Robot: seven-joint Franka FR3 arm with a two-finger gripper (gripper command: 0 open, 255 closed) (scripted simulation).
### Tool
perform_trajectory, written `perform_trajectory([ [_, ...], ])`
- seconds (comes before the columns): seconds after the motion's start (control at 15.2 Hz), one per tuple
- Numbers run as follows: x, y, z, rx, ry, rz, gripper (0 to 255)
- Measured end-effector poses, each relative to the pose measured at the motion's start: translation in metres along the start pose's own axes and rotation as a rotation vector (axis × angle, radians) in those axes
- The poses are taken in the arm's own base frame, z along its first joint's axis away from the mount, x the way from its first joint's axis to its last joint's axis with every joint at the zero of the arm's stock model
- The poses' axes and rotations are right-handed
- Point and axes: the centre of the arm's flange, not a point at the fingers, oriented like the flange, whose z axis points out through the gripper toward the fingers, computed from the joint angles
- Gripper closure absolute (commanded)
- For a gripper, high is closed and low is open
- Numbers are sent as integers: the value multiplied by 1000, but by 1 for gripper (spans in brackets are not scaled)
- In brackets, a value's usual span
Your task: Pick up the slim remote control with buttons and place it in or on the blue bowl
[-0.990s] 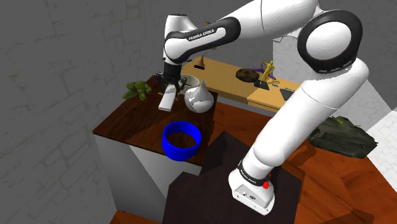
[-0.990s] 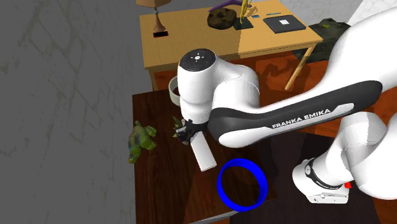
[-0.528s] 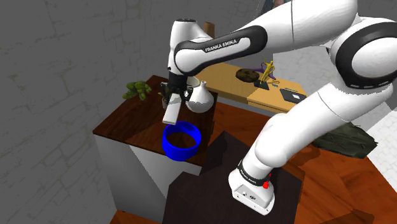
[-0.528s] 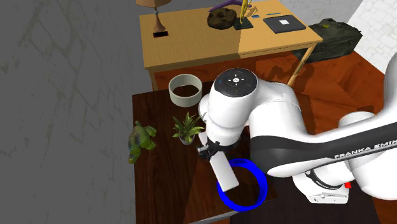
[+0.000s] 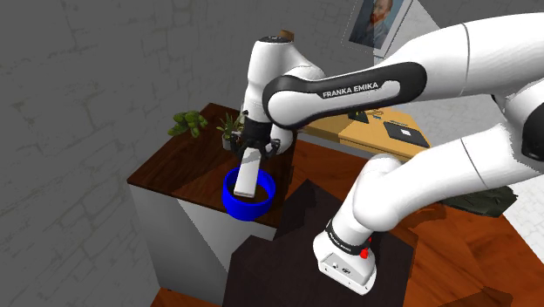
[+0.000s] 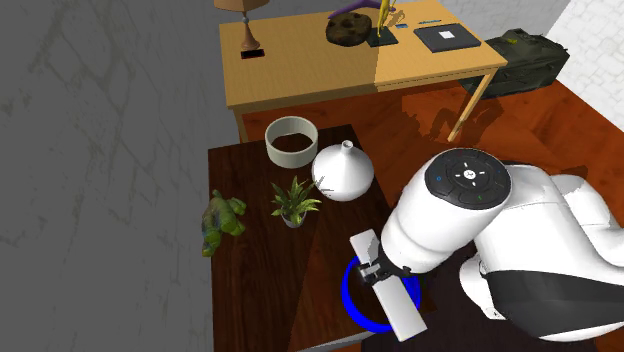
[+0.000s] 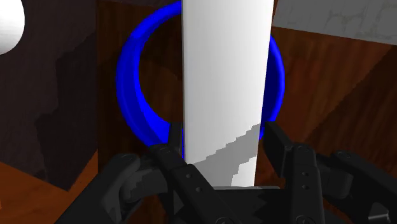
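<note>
1. Gripper state: the black gripper is clamped on the remote control. One finger bears on each long side, close to the remote's near end.
2. Remote control: drawn as a plain white slab. It sticks out roughly level from the gripper, and its free end lies over the opening of the blue bowl.
3. Wrist view: the remote spans the bowl's ring from near rim to far rim, with blue rim visible on both of its sides.
4. Contact: in the shoulder view the remote's free end falls inside the bowl's outline. Whether it touches the bowl cannot be told.
5. Bowl position: it stands on the dark table, close to the corner nearest the stand. Its rim lies just beside the table edge on that side.
6. Open room: bare tabletop extends from the bowl toward the second exterior view's left.
7. Other objects on the table, all well apart from the bowl:
   - white vase
   - potted plant
   - green toy figure
   - white ring container, near the far edge
8. Surroundings: a light wooden desk stands beyond the table's far edge.
</note>
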Motion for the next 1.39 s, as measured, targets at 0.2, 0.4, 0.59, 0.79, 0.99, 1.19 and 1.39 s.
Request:
perform_trajectory([
  [0.2, -17, 7, 6, 0, 0, 1, 255],
  [0.4, -19, 8, 22, -1, 0, 1, 255],
  [0.59, -21, 9, 37, 0, 0, 2, 255],
  [0.79, -21, 8, 54, -1, 0, 2, 255],
  [0.99, -20, 8, 67, 3, 1, 1, 255],
  [1.19, -20, 8, 71, 4, 2, 2, 255],
  [1.39, -20, 9, 72, 4, 2, 2, 255],
])
